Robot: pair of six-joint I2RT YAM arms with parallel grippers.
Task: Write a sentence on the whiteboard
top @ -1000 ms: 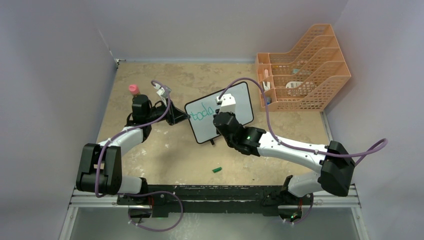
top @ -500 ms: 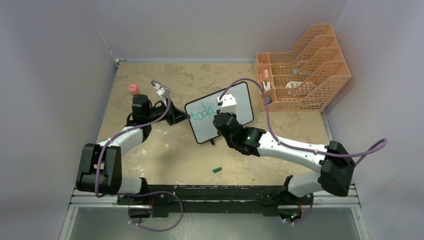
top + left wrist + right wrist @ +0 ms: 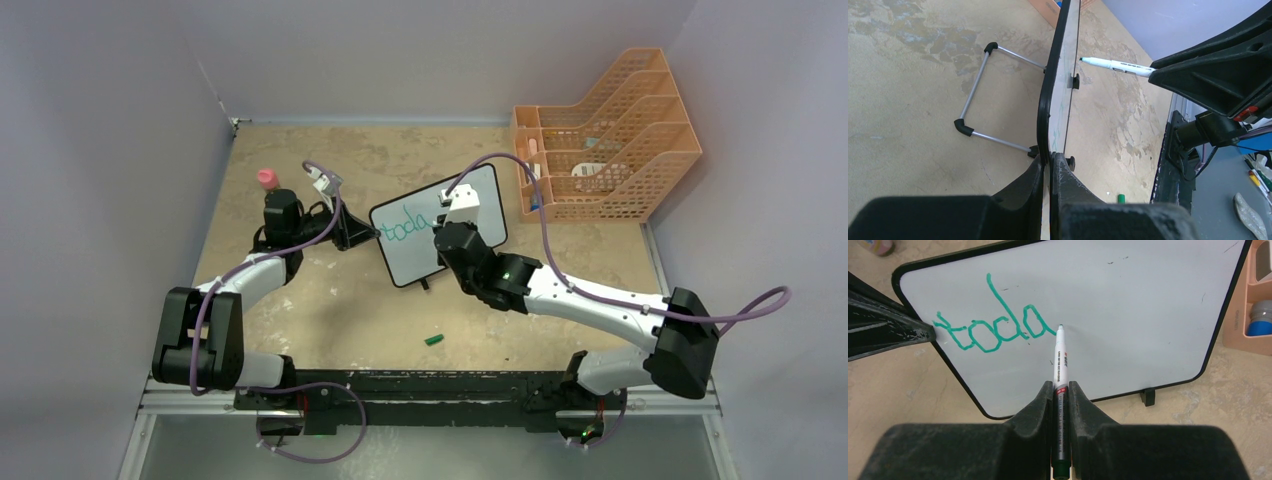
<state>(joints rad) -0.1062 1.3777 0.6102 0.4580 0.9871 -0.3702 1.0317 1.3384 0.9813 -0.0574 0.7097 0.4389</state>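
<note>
The right gripper point(image 3: 1061, 390) is squeezing its jaws tight on a white marker point(image 3: 1060, 365), the barrel lying in the narrow gap between the fingers and pointing straight out ahead. The marker's tip is sitting at the face of the whiteboard point(image 3: 1128, 305), just past the tail of the last letter and, as far as I can tell, not quite touching it. Green handwriting point(image 3: 993, 325) reading "toda" is running across the left part of the board, while the rest of the white surface is showing only a few faint specks.

The left gripper point(image 3: 1050, 162) is pinching the board's black-framed left edge, jaws closed on it from either side. The board is standing nearly upright near the middle of the table point(image 3: 330, 310), leaning back on a wire stand point(image 3: 973, 107) behind it, with its short black feet resting on the tabletop.

A small green cap point(image 3: 434, 340) is lying on the table nearer the arm bases, well apart from the board. An orange mesh rack point(image 3: 610, 130) is standing at the far right corner, and a pink-capped bottle point(image 3: 267, 178) is sitting beyond the left arm.
</note>
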